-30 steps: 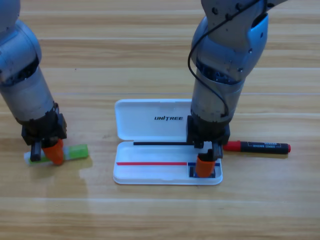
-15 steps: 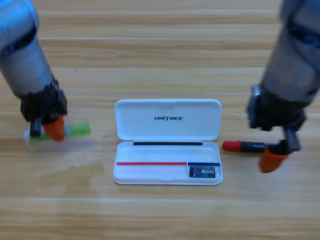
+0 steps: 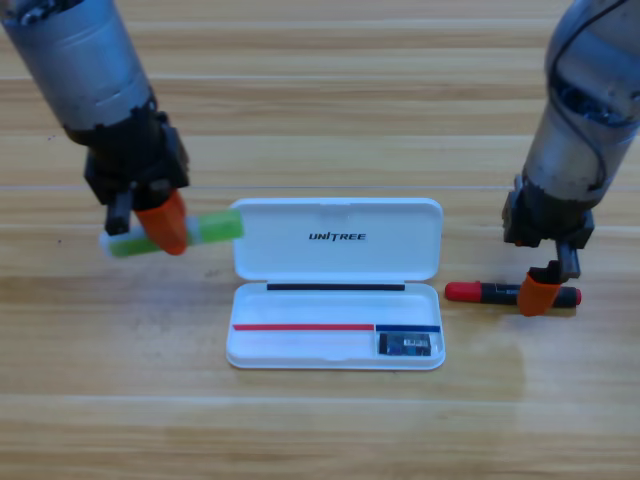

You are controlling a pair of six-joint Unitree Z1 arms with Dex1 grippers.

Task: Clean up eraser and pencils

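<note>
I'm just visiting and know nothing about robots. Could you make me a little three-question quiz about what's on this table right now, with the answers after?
1. True or false: the eraser lies in the open white case.
2. Which stick does the left gripper carry? A) the black pencil with the red cap B) the pale pencil with the green end C) none
3. Fill in: the right gripper is down at the black pencil, which lies on the ____ to the right of the case.

Key
1. True; it sits in the lower tray's right end.
2. B; the pale pencil is held near the lid's left edge.
3. table
</note>
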